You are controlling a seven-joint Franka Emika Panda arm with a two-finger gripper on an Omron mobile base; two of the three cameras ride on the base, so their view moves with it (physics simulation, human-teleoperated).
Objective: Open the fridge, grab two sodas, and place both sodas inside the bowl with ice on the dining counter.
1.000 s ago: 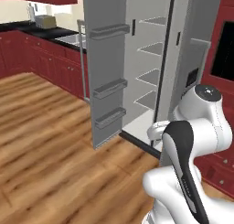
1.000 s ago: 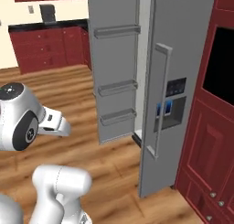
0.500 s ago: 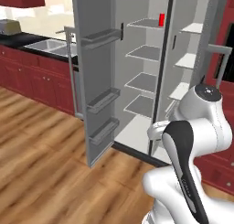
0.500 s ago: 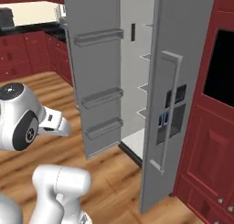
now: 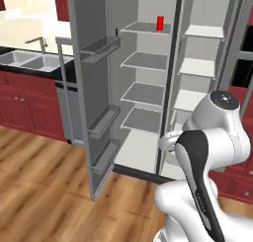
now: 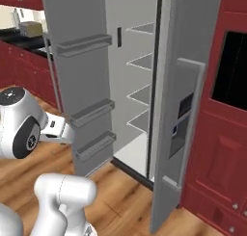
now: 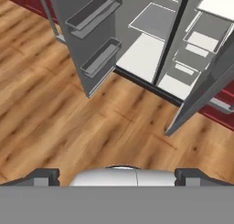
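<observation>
Left base view: the fridge point(image 5: 148, 88) stands straight ahead, tall and grey, both doors swung open. The left door point(image 5: 91, 102) hangs edge-on toward the camera with three pale grey bins stacked down its inner face. The left compartment holds four flat grey shelves; on the top one, toward the right, sits a small bright red can point(image 5: 159, 22) — plain cylinder, upright, alone on that shelf. The right compartment shows white shelves, partly hidden behind the white arm point(image 5: 207, 152), which rises at lower right. Left of the fridge, a steel sink point(image 5: 29, 63) with a faucet is set in a dark counter over dark red cabinets point(image 5: 24, 105). The wood floor point(image 5: 44, 196) runs in front.

Right base view: same fridge from the other side. The right door point(image 6: 181, 110) stands near the camera, outer face showing a long vertical bar handle and a dark dispenser panel. The left door's bins face this way; grey shelves show in the gap between the doors. Dark red cabinetry with a black oven window point(image 6: 230, 69) sits at right.

Hand view: looks down at the floor and the fridge's lower shelves and open door bottoms. The gripper point(image 7: 116, 176) is spread wide — its dark fingertips point(image 7: 43, 176) stand far apart at the bottom, nothing between them.
</observation>
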